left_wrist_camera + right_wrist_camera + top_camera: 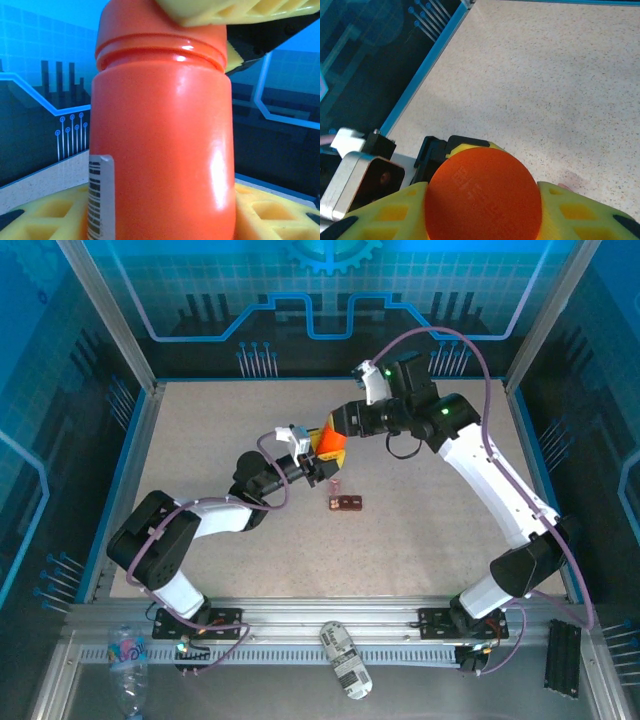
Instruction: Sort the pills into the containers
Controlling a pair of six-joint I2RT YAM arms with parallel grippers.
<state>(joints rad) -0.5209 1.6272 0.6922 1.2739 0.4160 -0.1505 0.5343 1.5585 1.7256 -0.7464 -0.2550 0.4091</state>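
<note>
Near the middle of the table (pixel 200 440), the left gripper (pixel 316 466) is clamped on the body of the orange bottle (pixel 328 446). The right gripper (pixel 336 432) is clenched on its cap (pixel 482 196) from the far side. The containers (pixel 345 503) lie flat on the table, apart from both grippers, just toward the near edge.

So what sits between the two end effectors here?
The orange bottle. The left wrist view shows the left end effector clamping its body; the right wrist view shows the right end effector on its cap.
</note>
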